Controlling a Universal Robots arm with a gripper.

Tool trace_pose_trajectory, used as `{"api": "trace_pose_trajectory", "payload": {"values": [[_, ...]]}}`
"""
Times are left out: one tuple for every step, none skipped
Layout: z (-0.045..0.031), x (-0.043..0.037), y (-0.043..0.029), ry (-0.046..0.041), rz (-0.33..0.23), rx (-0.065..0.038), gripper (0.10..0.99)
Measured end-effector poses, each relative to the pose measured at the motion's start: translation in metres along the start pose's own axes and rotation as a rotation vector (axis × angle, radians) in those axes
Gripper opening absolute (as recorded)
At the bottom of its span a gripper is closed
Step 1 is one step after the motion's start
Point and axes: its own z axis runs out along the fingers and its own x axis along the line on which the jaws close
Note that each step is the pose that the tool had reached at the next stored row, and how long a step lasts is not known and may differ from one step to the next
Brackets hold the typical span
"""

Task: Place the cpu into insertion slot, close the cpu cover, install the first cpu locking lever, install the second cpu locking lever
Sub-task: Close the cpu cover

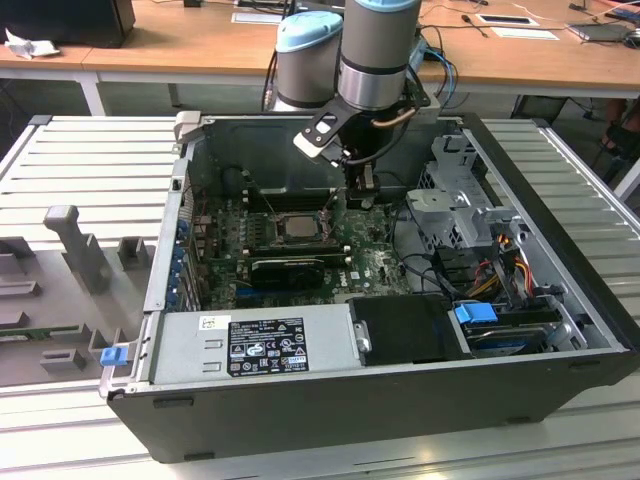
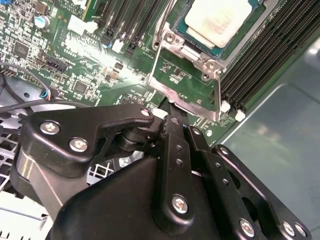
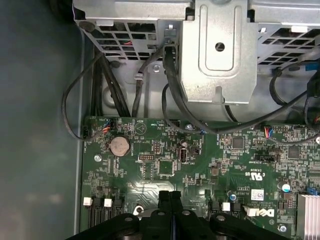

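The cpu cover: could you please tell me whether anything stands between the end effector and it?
Nothing visible does. In the second wrist view the end effector sits right at the edge of the cover, with open board beside it. The cpu lies outside the cover's frame.

The cpu sat in the insertion slot on the board. The gripper stood just to the exterior view's right of it; the power supply lay nearer, the drive cage further right.
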Motion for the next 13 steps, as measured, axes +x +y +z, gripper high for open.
{"api": "trace_pose_trajectory", "payload": {"values": [[0.0, 0.0, -0.0014, 0.0, 0.0, 0.0, 0.106], [0.0, 0.0001, -0.0022, 0.0001, 0.0, 0.0, 0.106], [0.0, 0.0001, -0.0035, 0.0002, 0.0, 0.0, 0.106], [0.0, 0.0001, -0.0042, 0.0002, 0.0, 0.0, 0.106], [0.0, 0.0002, -0.0047, 0.0002, 0.0, 0.0, 0.106], [0.0001, 0.0002, -0.0061, 0.0003, 0.0, 0.0, 0.106], [0.0001, 0.0003, -0.0074, 0.0003, 0.0, 0.0, 0.106], [0.0001, 0.0003, -0.0082, 0.0003, 0.0, 0.0, 0.106], [0.0001, 0.0003, -0.0087, 0.0003, 0.0, 0.0, 0.106], [0.0001, 0.0003, -0.009, 0.0002, 0.0, 0.0, 0.106], [0.0001, 0.0003, -0.0093, 0.0003, 0.0, 0.0, 0.106], [0.0001, 0.0004, -0.0097, 0.0003, 0.0, 0.0, 0.106], [0.0001, 0.0004, -0.01, 0.0004, 0.0, 0.0, 0.106]]}}
